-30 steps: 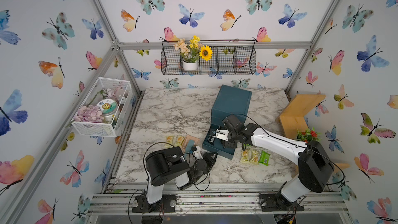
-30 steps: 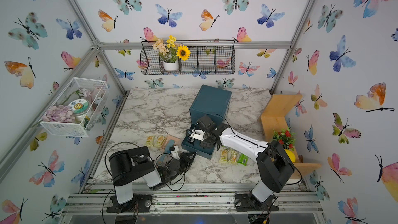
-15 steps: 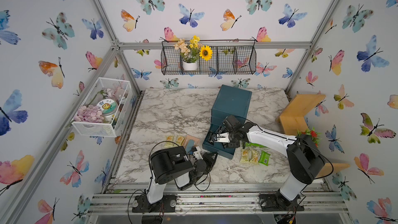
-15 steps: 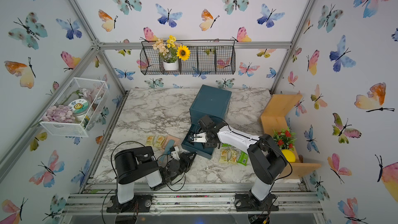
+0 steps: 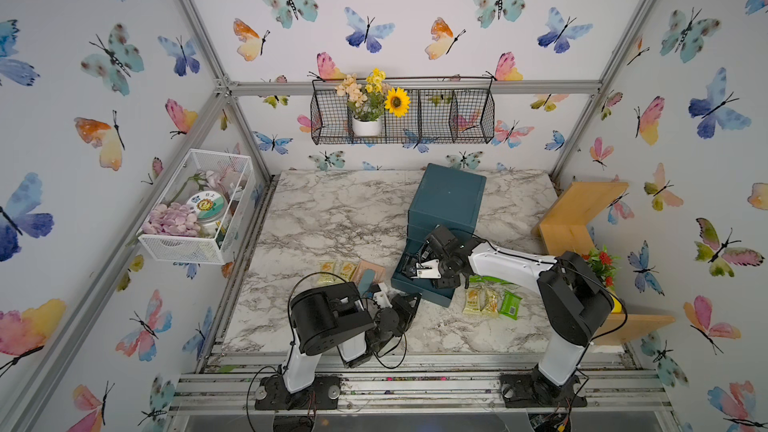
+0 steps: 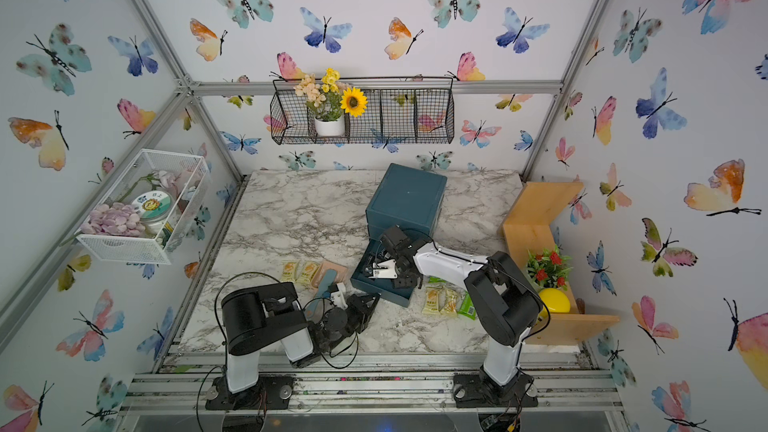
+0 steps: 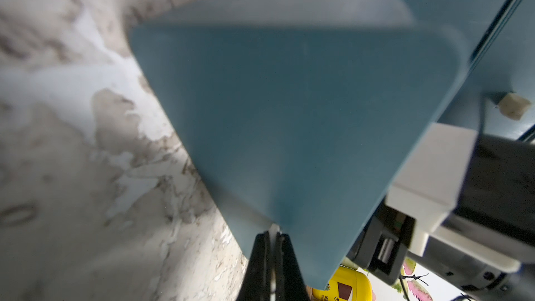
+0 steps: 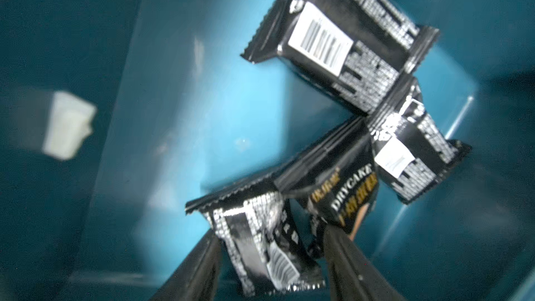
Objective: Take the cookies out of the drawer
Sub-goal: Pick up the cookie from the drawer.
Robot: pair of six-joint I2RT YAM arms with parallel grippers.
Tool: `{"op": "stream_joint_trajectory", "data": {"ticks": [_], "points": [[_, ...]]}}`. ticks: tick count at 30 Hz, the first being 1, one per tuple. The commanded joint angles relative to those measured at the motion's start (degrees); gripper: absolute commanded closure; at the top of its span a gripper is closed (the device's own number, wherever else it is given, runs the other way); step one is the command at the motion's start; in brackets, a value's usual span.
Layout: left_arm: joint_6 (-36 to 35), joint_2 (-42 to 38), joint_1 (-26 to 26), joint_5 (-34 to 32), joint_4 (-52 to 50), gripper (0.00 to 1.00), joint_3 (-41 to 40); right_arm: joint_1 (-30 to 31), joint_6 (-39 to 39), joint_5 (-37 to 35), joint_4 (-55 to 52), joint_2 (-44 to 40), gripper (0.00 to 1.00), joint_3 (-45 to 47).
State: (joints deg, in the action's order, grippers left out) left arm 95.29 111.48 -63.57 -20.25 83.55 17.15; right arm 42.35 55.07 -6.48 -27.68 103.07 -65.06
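Note:
The teal drawer (image 5: pixel 419 289) stands pulled out of its cabinet (image 5: pixel 446 197). My right gripper (image 8: pixel 272 235) reaches down into it, open, its fingers either side of a black cookie packet (image 8: pixel 260 244) with gaps still showing. Three more black packets (image 8: pixel 341 39) (image 8: pixel 411 146) (image 8: pixel 341 192) lie on the drawer floor. In both top views this gripper (image 5: pixel 409 268) (image 6: pixel 370 270) hangs over the drawer. Yellow packets (image 5: pixel 336 272) lie left of the drawer; yellow and green ones (image 5: pixel 490 301) lie to its right. My left gripper (image 7: pixel 272 235) is shut on the drawer's front corner (image 5: pixel 411 299).
A teal-handled brush with a peach dustpan (image 5: pixel 368 274) lies beside the left packets. A wooden shelf (image 5: pixel 582 218) with a red-flowered plant (image 5: pixel 600 261) and a yellow object (image 6: pixel 552 301) lines the right side. A white wire basket (image 5: pixel 195 209) hangs on the left wall.
The right arm has folded in closer to the drawer and its jaws have narrowed a little around the black packet. The left arm has stayed put.

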Motion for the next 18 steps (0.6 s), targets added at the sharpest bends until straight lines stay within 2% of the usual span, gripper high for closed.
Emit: {"op": "stream_joint_trajectory", "data": {"ticks": [1, 9, 18], "points": [[0.0, 0.8, 0.3, -0.2, -0.6, 1.00, 0.2, -0.6, -0.1, -0.6, -1.8, 2.6, 0.41, -0.2], [0.2, 0.8, 0.3, -0.2, -0.9, 1.00, 0.2, -0.9, -0.7, 0.2, -2.2, 4.1, 0.50, -1.1], [0.2, 0.8, 0.3, -0.2, -1.5, 1.00, 0.6, -0.9, -1.1, 1.8, -2.5, 0.9, 0.68, -0.7]]}}
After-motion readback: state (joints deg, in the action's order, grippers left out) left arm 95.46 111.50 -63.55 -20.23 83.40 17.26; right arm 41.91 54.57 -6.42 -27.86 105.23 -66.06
